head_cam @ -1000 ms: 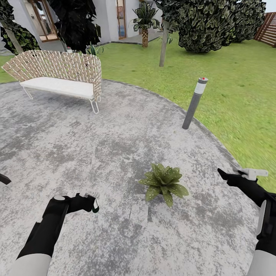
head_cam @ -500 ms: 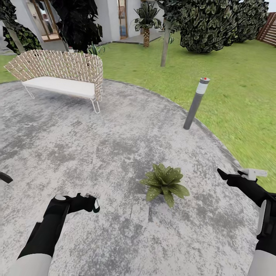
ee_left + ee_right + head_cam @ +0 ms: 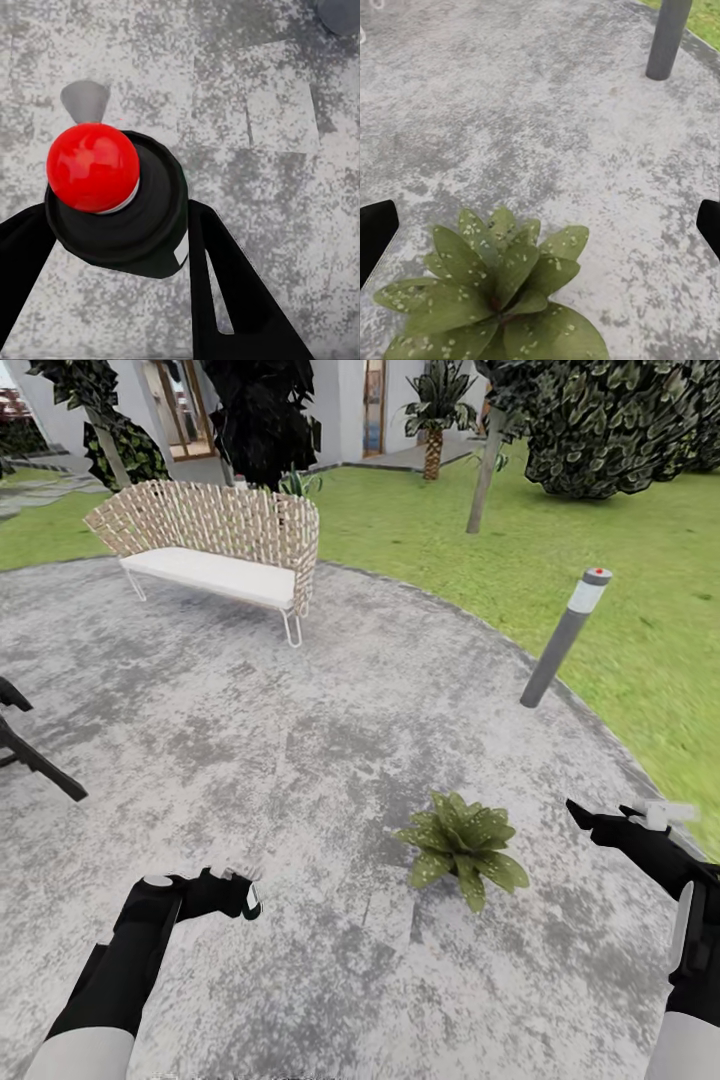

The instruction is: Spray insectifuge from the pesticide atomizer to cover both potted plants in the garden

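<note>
While the left gripper (image 3: 238,895) has its fingers (image 3: 232,300) clamped around the pesticide atomizer (image 3: 131,214) — red ball on top, dark green body — low over the grey patio (image 3: 250,760), the right gripper (image 3: 600,822) sits spread wide, empty, just beside one potted plant (image 3: 462,842). Wicker bench (image 3: 220,540) and bollard (image 3: 565,638) stand further back.

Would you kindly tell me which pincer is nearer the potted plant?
Right. The right pincer is just beside the potted plant; the left pincer, shut on the pesticide atomizer, is farther across the patio.
</note>
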